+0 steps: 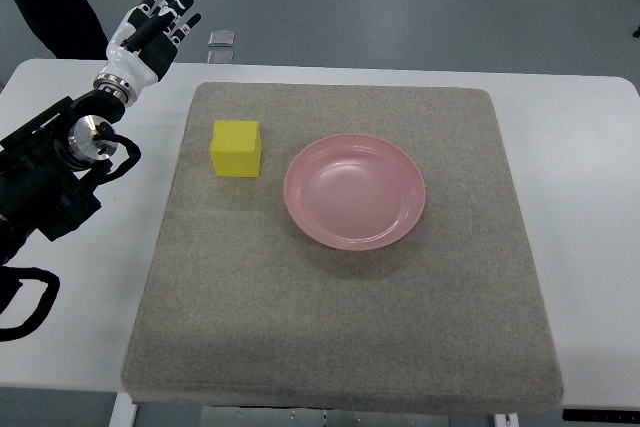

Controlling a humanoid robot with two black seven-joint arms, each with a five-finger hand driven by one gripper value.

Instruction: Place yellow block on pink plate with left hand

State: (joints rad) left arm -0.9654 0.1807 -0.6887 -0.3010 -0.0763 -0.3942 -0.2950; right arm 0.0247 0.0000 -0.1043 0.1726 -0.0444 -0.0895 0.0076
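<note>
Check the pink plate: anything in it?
Nothing: the pink plate shows only its bare inside. The yellow block sits apart on the grey mat. Whatever is beneath the plate is hidden.

No readable txt, labels or nos. anywhere — nothing legible in view.

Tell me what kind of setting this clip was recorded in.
Probably a lab or test room: a white table carries a grey felt mat with only a yellow block and pink plate, staged on a bare grey floor. The left hand is raised, fingers open.
</note>
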